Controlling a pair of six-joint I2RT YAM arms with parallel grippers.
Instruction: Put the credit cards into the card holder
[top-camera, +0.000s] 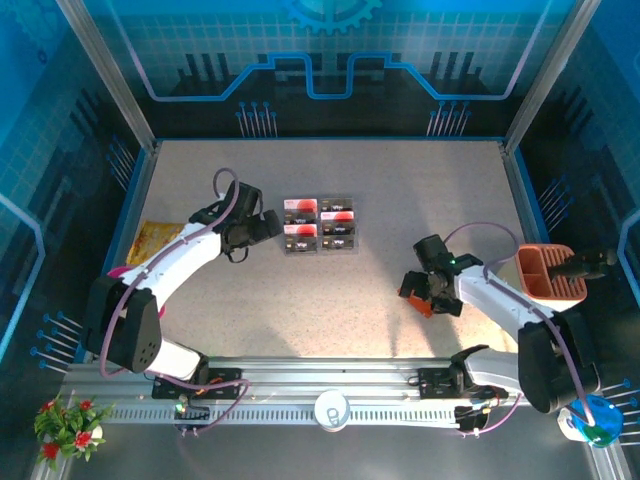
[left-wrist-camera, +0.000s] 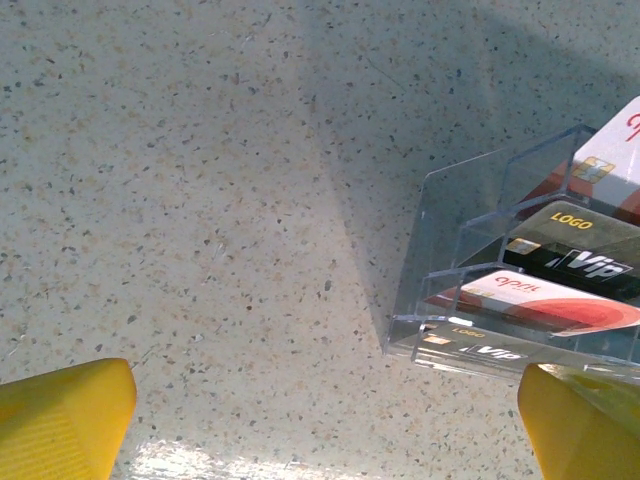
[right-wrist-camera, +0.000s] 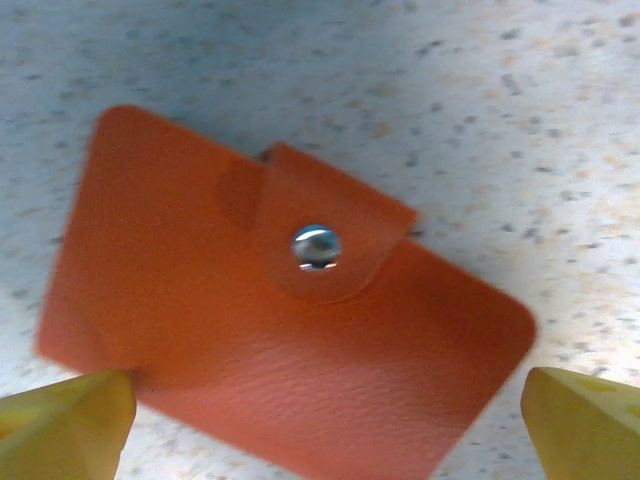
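Both pincers wide open, nothing held. L gripper (left-wrist-camera: 320, 428) hovers w/ the credit cards (left-wrist-camera: 560, 270) just ahead, toward its right finger, stacked in a clear tiered stand (left-wrist-camera: 450, 230). R gripper (right-wrist-camera: 320, 428) sits right over the card holder (right-wrist-camera: 280, 340), which lies flat betw. its fingers, snap (right-wrist-camera: 316, 247) fastened.

Risks, as I judge: L fingers catch the stand wall and drag or tip it; thin cards slip. The snap keeps the holder shut, so no pocket access till the flap is undone.

Text: "LOGO" and "Vip" on dark cards; red script on the pale card unclear.
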